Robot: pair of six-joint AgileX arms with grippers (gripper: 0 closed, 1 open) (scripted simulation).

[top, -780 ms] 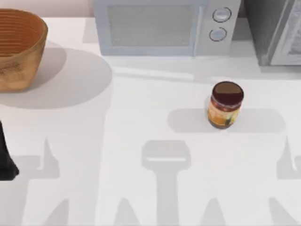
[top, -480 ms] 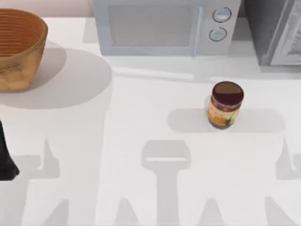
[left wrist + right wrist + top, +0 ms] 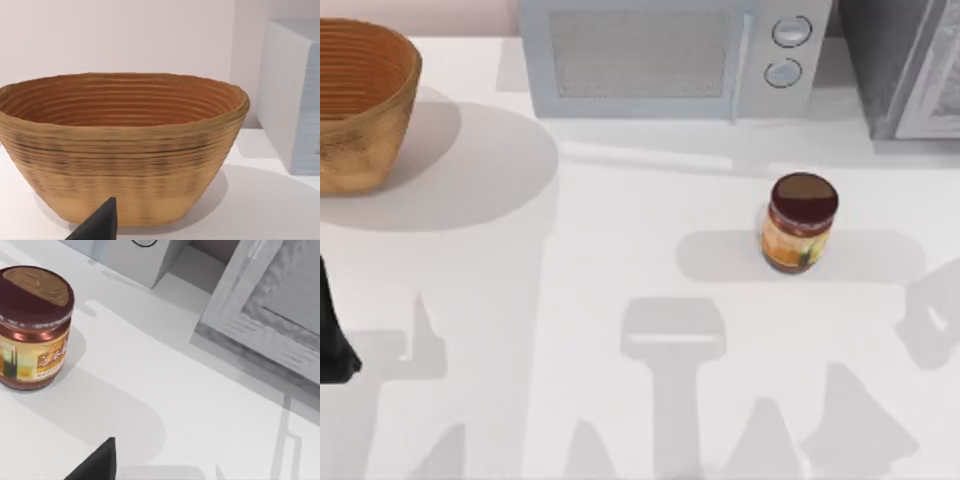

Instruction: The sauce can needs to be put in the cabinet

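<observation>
White tabletop (image 3: 620,260) is seen from above, crossed by soft grey shadows of the arms. At the back of it a white microwave (image 3: 660,60) with two round knobs (image 3: 788,50) is set, and at the back right corner a dark grey speckled cabinet (image 3: 905,65) with a lighter door panel (image 3: 945,90) is placed just beside the microwave. At the back left a woven basket (image 3: 360,100) is stood.

The sauce can (image 3: 799,222) is found upright on the table right of centre, in front of the microwave's knob end and apart from it, and well apart from the cabinet. Its dark maroon top and orange-yellow label with a red band are shown in the right wrist view (image 3: 34,327), where the door panel (image 3: 270,305) and a corner of the microwave (image 3: 140,260) are also seen beyond it.

A dark part of the left arm (image 3: 332,335) is seen at the left edge of the table, in front of the basket. In the left wrist view the basket (image 3: 122,145) is faced closely, with one dark fingertip (image 3: 100,225) in front of it. In the right wrist view one dark fingertip (image 3: 97,462) is seen near the can, without touching it. Whether either gripper's fingers are wide or narrow cannot be told.
</observation>
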